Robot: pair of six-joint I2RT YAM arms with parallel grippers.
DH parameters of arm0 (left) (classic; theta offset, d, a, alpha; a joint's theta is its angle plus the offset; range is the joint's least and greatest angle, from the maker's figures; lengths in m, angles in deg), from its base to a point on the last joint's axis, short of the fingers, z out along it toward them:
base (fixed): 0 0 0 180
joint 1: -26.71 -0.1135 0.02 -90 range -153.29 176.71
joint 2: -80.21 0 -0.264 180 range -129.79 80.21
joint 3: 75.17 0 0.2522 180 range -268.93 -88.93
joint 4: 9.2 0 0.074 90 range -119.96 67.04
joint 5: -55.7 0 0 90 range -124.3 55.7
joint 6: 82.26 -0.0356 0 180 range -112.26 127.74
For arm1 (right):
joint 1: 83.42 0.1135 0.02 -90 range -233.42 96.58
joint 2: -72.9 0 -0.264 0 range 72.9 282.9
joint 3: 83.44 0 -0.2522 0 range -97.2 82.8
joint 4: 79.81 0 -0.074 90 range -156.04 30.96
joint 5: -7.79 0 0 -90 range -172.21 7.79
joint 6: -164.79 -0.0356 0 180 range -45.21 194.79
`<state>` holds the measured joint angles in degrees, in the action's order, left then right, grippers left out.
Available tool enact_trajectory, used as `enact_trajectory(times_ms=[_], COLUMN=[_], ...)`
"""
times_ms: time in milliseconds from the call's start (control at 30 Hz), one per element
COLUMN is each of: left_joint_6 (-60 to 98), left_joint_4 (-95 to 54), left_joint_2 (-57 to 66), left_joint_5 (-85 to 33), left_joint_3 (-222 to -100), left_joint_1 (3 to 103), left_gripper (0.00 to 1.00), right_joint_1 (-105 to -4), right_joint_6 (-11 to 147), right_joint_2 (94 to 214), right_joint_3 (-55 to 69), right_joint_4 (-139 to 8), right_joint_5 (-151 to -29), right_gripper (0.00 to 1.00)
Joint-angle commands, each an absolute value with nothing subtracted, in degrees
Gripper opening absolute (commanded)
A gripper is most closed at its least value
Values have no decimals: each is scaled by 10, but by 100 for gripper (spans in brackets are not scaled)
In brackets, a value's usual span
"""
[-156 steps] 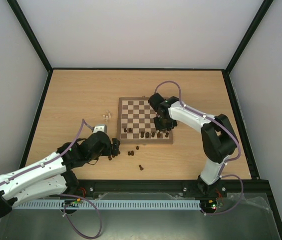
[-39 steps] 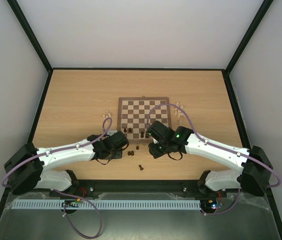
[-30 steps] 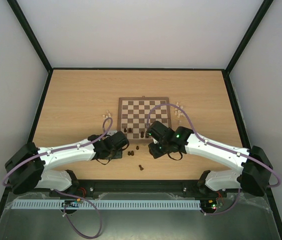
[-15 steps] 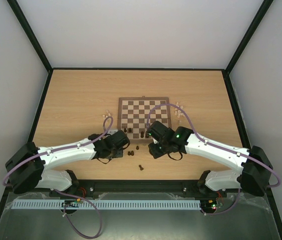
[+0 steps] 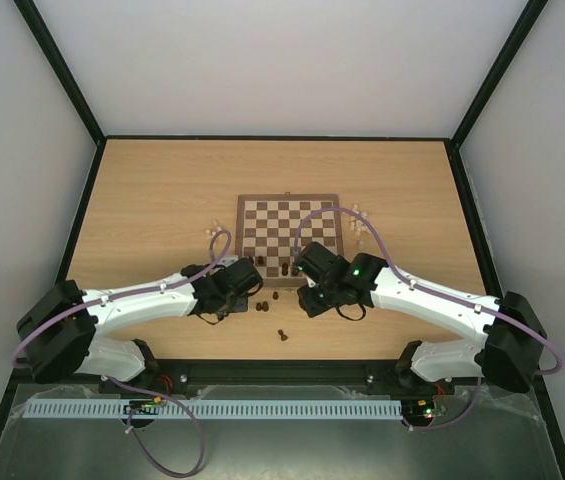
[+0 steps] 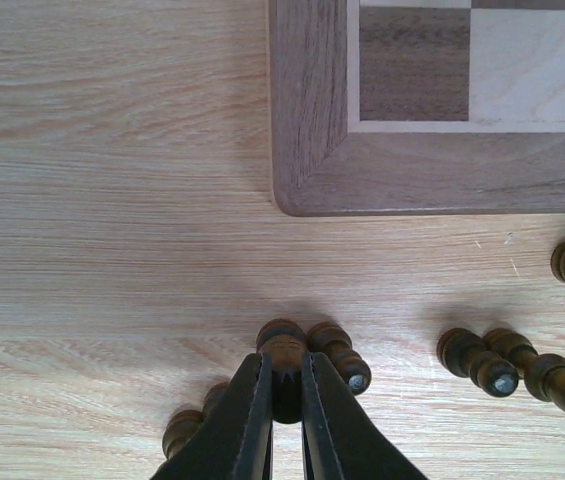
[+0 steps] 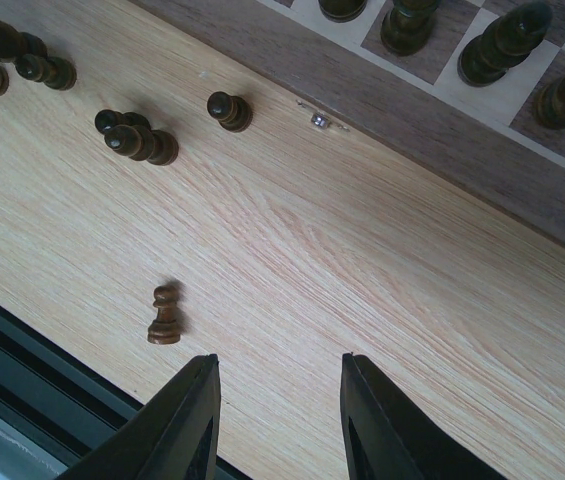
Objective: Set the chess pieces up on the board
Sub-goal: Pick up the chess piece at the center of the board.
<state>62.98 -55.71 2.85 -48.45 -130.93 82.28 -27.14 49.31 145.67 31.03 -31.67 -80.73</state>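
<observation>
In the left wrist view my left gripper (image 6: 284, 372) is shut on a dark brown chess piece (image 6: 282, 345), just in front of the board's near left corner (image 6: 312, 150). Other dark pieces (image 6: 337, 355) lie on the table beside it, and three more (image 6: 477, 362) lie to the right. My right gripper (image 7: 279, 375) stands open over bare table, nothing between its fingers; a dark pawn (image 7: 165, 315) lies to its left. The board (image 5: 289, 238) carries dark pieces (image 7: 507, 40) along its near rows. From above, the left gripper (image 5: 252, 290) and right gripper (image 5: 309, 300) flank the loose pieces (image 5: 262, 305).
Pale beige pieces lie on the table left of the board (image 5: 214, 228) and right of it (image 5: 360, 222). A single dark pawn (image 5: 282, 335) lies on its side near the table's front edge. A small metal clasp (image 7: 320, 120) sits on the board's near frame.
The left gripper has crept right towards the board's corner with the dark piece in it. The right arm, earlier over the board, has held still in front of it.
</observation>
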Motion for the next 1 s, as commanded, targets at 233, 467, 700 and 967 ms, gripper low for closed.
enact_trajectory(times_ms=[233,467,700,967], left_joint_6=[613,606,601,581], left_joint_4=[-594,-607,-619,-619], left_joint_2=[51,66,88,136], left_joint_5=[-514,-511,-499,-456], left_joint_3=[-1340,-1356,-1371,-1398], left_joint_1=[806,804,804,804], left_gripper=[2,2,2,2], right_joint_1=[-267,-268,-268,-269], right_joint_6=[500,501,499,488], right_joint_2=[1456,1458,1454,1426], right_joint_3=[317,312,309,294], right_joint_4=[-306,-304,-306,-328], right_joint_5=[-812,-810,-801,-838], right_gripper=[34,34,34,46])
